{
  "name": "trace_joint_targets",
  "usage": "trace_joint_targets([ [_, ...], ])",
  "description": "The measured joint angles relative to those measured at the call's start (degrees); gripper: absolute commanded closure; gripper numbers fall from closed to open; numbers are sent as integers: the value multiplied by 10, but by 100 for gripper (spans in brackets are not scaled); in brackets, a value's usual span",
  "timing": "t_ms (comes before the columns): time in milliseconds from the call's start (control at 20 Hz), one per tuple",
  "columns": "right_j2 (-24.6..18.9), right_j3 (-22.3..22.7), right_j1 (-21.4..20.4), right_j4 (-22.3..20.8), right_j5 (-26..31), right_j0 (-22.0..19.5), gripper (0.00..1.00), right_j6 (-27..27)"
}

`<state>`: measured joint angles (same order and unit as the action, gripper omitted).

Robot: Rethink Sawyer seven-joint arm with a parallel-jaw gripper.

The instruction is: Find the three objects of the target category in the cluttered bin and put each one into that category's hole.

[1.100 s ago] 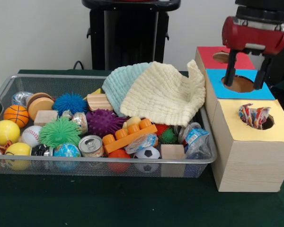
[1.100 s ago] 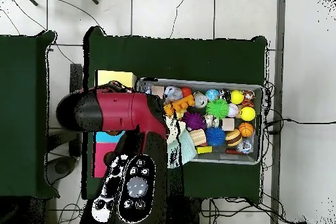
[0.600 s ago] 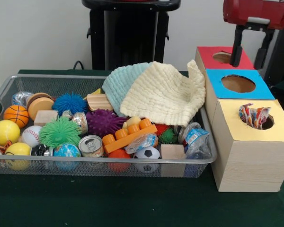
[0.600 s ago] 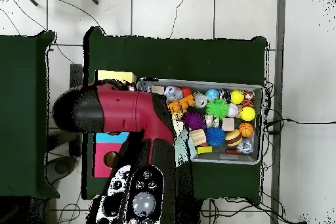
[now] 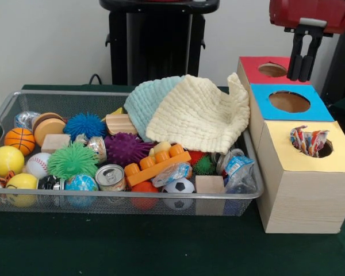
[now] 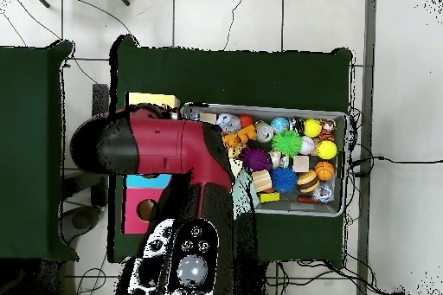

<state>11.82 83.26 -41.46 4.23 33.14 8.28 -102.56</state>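
A wooden box stands right of the bin with a red hole (image 5: 272, 69), a blue hole (image 5: 288, 101) and a yellow hole (image 5: 312, 145). A crinkled striped wrapper (image 5: 307, 140) sticks out of the yellow hole. My gripper (image 5: 302, 79) hangs high over the back of the box, between the red and blue tops, shut with nothing in it. The wire bin (image 5: 132, 198) holds balls, spiky balls, cans, wooden blocks and an orange brick (image 5: 156, 165). In the overhead view the red arm (image 6: 164, 144) hides most of the box.
A yellow cloth (image 5: 201, 118) and a pale blue cloth (image 5: 141, 103) lie over the bin's back right corner, covering what is beneath. A black stand (image 5: 158, 40) rises behind the bin. Green table cover (image 5: 132, 247) lies in front.
The gripper has risen from just above the blue hole to the top of the picture, and its fingers, spread apart a second ago, have come together.
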Motion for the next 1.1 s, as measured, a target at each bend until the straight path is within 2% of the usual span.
trace_joint_targets([
  [500,0,0,7,0,0,4,100,0],
  [1100,0,0,38,0,-2,9,100,0],
])
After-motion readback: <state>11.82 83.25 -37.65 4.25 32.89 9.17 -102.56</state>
